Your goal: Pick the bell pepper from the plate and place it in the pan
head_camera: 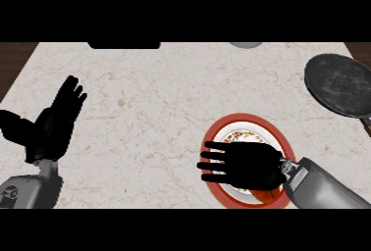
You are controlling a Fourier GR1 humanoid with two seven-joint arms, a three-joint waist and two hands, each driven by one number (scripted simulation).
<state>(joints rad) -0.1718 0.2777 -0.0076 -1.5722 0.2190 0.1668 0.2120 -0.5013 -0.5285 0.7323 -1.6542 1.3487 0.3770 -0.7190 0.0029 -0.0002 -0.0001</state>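
A plate with a red rim and a patterned white middle lies on the counter at the lower right. My right hand is palm down over the plate and covers most of its middle. A bit of the red bell pepper shows just below the palm; whatever else lies under the hand is hidden. A dark round pan sits at the far right, apart from the plate, with its handle running toward the right edge. At the left edge my left hand rests open, fingers up, holding nothing.
The marble counter stretches wide between the two hands. A dark object and a grey round object sit at the far edge. Dark wood shows past the counter's left and right corners.
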